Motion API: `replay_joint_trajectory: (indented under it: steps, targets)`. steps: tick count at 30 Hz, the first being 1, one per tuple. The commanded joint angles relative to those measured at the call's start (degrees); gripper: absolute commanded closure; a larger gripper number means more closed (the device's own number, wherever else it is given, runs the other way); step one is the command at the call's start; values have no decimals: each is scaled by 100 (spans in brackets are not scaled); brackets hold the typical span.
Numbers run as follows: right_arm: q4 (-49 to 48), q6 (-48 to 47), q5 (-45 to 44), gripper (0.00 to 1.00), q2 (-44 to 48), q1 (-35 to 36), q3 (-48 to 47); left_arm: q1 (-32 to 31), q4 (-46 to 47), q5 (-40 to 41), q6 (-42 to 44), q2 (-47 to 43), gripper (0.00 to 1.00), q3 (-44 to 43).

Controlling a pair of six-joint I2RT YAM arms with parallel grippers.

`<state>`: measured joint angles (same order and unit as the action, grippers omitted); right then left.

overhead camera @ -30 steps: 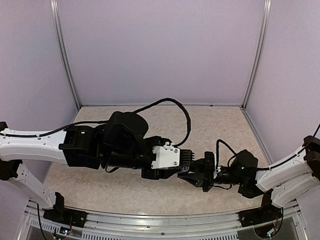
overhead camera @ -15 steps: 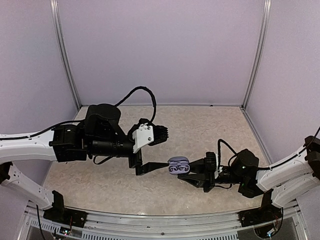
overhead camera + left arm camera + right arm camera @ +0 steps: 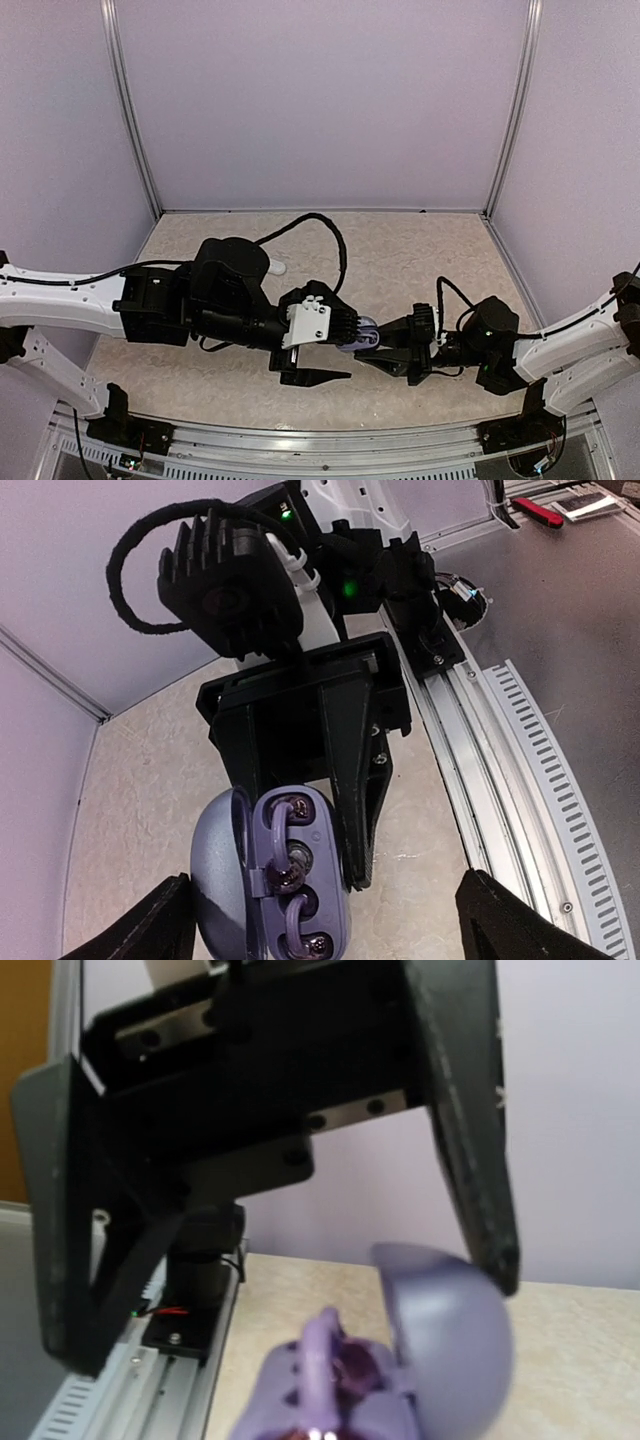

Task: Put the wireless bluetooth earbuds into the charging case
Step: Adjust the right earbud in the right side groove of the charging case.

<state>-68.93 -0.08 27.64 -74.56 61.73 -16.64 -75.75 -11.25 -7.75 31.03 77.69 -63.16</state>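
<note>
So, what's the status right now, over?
Left gripper open, by the case. Right gripper grips open case, purple buds inside. Nothing in the way.

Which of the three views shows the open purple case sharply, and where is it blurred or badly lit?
Left wrist view: the charging case is sharp and evenly lit. Right wrist view: it is out of focus, and the left gripper's fingers are dark against the pale wall. Top view: even light, no glare, but the case is mostly hidden.
</note>
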Motion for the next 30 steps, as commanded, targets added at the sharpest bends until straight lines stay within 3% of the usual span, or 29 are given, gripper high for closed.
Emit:
replay_joint_trajectory:
  steps: [1,10,20,30]
  targets:
    - [-255,278,-103,100,122,-3,-85,-291,-212,149,346,89,13,-110]
    - [-466,561,-30,100,228,-101,-29,-547,-436,757,626,307,21,-15]
    - [-684,1508,-14,100,171,-153,-149,-813,-24,1397,1050,393,37,242]
    - [35,743,-65,100,224,-150,-196,-332,738,1428,100,-164,31,230]
